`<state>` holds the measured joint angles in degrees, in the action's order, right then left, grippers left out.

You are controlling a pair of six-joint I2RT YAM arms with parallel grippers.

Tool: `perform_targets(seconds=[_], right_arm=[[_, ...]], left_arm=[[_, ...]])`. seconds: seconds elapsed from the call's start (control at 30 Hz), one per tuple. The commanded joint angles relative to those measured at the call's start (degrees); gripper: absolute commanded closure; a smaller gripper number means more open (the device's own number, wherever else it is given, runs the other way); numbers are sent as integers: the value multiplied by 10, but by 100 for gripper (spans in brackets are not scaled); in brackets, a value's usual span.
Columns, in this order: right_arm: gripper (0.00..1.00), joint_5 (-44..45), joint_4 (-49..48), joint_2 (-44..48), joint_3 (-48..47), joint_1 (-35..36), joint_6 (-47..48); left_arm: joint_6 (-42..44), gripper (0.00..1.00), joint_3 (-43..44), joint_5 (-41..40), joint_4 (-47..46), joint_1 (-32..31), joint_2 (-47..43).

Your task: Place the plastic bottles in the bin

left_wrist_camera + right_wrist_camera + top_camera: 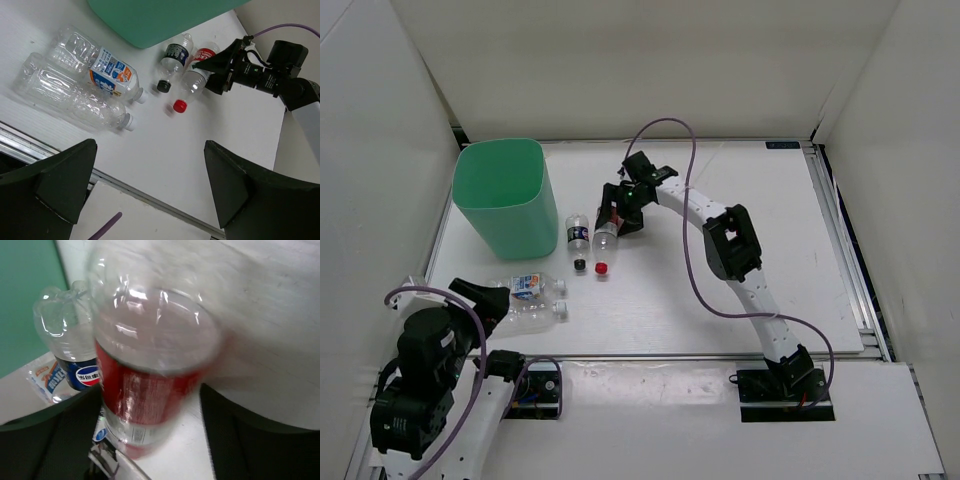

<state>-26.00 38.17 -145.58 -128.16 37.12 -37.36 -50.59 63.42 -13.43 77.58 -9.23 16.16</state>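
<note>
The mint-green bin (pixel 505 195) stands at the back left. Four plastic bottles lie on the table. The red-label, red-cap bottle (pixel 604 240) and the dark-label, black-cap bottle (pixel 578 236) lie side by side just right of the bin. The blue-white-label bottle (pixel 527 287) and a clear bottle (pixel 535 313) lie nearer the front left. My right gripper (pixel 616 215) is open and straddles the base end of the red-label bottle (pixel 150 380), which looks blurred, with a thin gap at the right finger. My left gripper (pixel 150 185) is open and empty, above the table's front edge near the two front bottles.
White walls enclose the table on three sides. The purple cable (pixel 688 200) loops over the right arm. A metal rail (pixel 150 197) runs along the front edge below my left gripper. The dark-label bottle (pixel 75 350) lies close to my right gripper's left finger.
</note>
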Motion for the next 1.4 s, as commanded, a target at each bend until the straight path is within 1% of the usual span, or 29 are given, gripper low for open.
perform_targets(seconds=[0.0, 0.03, 0.1, 0.13, 0.17, 0.23, 0.27, 0.33, 0.37, 0.4, 0.43, 0.47, 0.5, 0.53, 0.57, 0.63, 0.67, 0.73, 0.77, 0.8, 0.87, 0.9, 0.93, 1.0, 1.03, 1.13, 1.27, 1.3, 1.37], right_arm=[[24, -19, -5, -22, -7, -3, -1], [39, -19, -5, -16, 7, -10, -7], [51, -24, -5, 3, 26, -23, -19], [63, -29, -5, 12, 46, -34, -19], [70, -36, -5, 35, 56, -39, -19], [72, -36, -5, 72, 78, -48, -19], [72, -36, -10, 117, 96, -48, -19], [73, -28, -30, 162, 96, -48, -19], [73, -34, -40, 199, 96, -48, -32], [73, -34, -48, 214, 85, -48, -40], [73, -20, -58, 224, 44, -36, -47], [73, -13, -72, 242, 24, -29, -55], [75, -12, -90, 250, 7, -22, -67], [75, 1, -121, 258, 1, -7, -75], [76, 26, -184, 270, -4, 2, -81], [77, 71, -228, 270, -27, 32, -75], [77, 91, -254, 248, -79, 42, -66], [75, 100, -282, 207, -147, 60, -60], [75, 107, -307, 168, -175, 60, -65], [75, 113, -327, 157, -190, 74, -65], [75, 146, -365, 157, -164, 92, -38], [75, 182, -401, 157, -155, 112, 12], [74, 199, -412, 148, -155, 123, 41], [72, 245, -447, 123, -183, 149, 113], [72, 245, -462, 122, -183, 154, 131], [73, 332, -506, 108, -183, 161, 169], [75, 349, -553, 97, -183, 161, 210], [73, 349, -553, 97, -183, 161, 227], [46, 349, -558, 97, -183, 161, 232]], left_arm=[[4, 0, 0, -17, 40, -3, 15], [4, 0, 0, -17, 40, -3, 15], [4, 0, 0, -17, 40, -3, 15], [4, 0, -5, -22, 40, -3, 15], [4, 0, -5, -22, 40, -3, 15], [4, 0, -5, -22, 40, -3, 15], [4, 0, -5, -22, 40, -3, 15], [4, 0, -5, -22, 40, -3, 15], [4, 0, 0, -22, 40, -3, 15], [9, 0, 0, -27, 40, -3, 15], [9, 0, 0, -27, 40, -3, 15], [9, 0, 0, -27, 40, -3, 15], [15, 0, 0, -27, 40, -3, 20], [24, 0, 0, -20, 40, -3, 26], [30, 0, 0, -12, 40, -3, 26], [54, 0, 6, -1, 40, -3, 40], [63, 0, 14, 12, 40, -3, 48], [89, 0, 21, 26, 40, -3, 65], [99, 0, 27, 39, 40, -3, 72], [110, 0, 40, 46, 40, -3, 88], [141, 0, 53, 60, 40, -3, 103], [149, 0, 60, 70, 40, -3, 112], [157, 0, 73, 75, 40, -3, 127], [175, 0, 90, 94, 40, -3, 149], [181, 0, 90, 100, 40, -3, 156], [188, 0, 115, 129, 40, -3, 180], [203, 0, 153, 174, 40, -3, 205], [210, 0, 153, 174, 40, -3, 212], [211, 0, 153, 174, 40, -3, 212]])
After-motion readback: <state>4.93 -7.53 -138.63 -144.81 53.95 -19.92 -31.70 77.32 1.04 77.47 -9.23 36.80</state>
